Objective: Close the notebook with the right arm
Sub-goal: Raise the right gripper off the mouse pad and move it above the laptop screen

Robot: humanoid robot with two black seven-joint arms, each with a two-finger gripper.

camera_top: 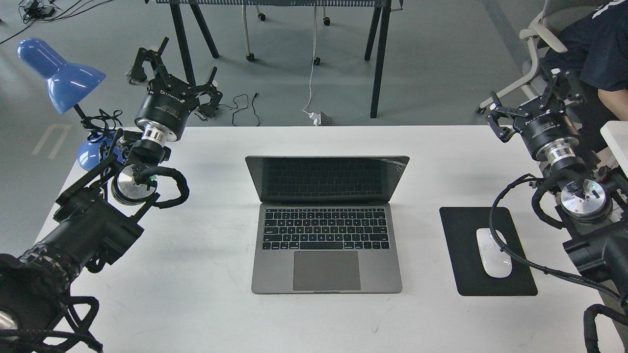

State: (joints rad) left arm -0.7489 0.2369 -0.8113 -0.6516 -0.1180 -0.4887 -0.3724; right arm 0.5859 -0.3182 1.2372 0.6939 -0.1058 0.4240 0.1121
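Observation:
The notebook (327, 255) lies open in the middle of the white table (211, 314). It is grey metal with black keys, and its dark screen (327, 179) stands tilted back. My right arm's gripper (531, 100) hovers over the table's far right corner, well right of the screen. Its fingers are spread open and empty. My left gripper (176, 77) is raised at the far left edge, also open and holding nothing. Neither gripper touches the notebook.
A black mouse pad (461, 274) with a white mouse (493, 252) lies right of the notebook, under my right arm's cables. A blue desk lamp (61, 73) stands at the far left corner. A seated person (601, 54) is at the far right.

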